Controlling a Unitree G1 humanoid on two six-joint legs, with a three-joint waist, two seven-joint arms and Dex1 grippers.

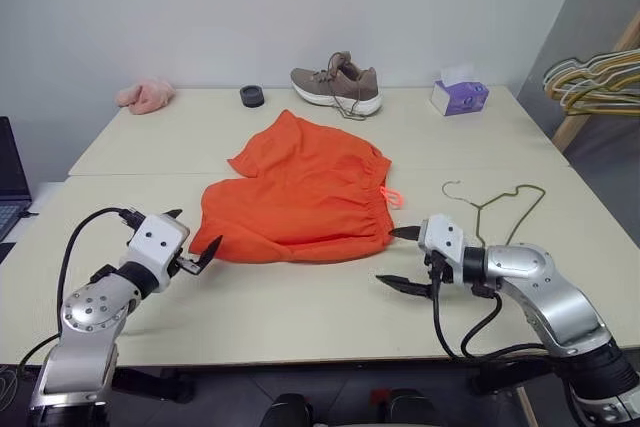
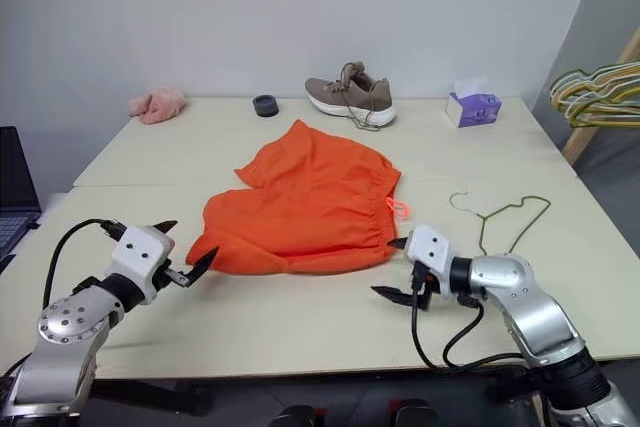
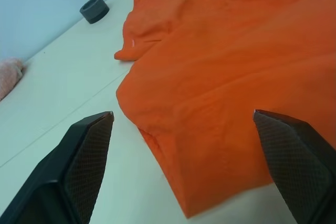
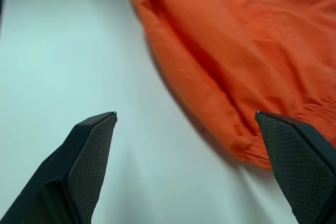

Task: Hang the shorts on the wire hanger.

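The shorts (image 1: 300, 192) lay spread flat near the middle of the table (image 1: 300, 307), with the gathered waistband on my right side and a small pink loop (image 1: 392, 195) projecting from that waistband edge. The wire hanger (image 1: 497, 209) lay flat on the table to the right of the shorts, apart from them, with its hook pointing toward the waistband. My left gripper (image 1: 196, 240) stood just beside the near left corner of the shorts, its two black fingers spread wide and empty; in the left wrist view, one finger (image 3: 84, 161) was over bare table and the other was over the orange fabric, and I could not tell whether either touched the cloth. My right gripper (image 1: 403, 259) was positioned at the near right corner of the shorts, just below the waistband, pointing toward my left, its fingers likewise spread wide and holding nothing; in the right wrist view, the hem of the shorts ran between the two fingertips, with one fingertip (image 4: 89, 156) over bare table. Along the far edge of the table stood a brown shoe (image 1: 338, 85), a small dark ring (image 1: 252, 96), a pink fluffy cloth (image 1: 147, 96) at the far left and a purple tissue box (image 1: 459, 96) at the far right. A bunch of coloured hangers (image 1: 598, 79) hung beyond the table on the right.
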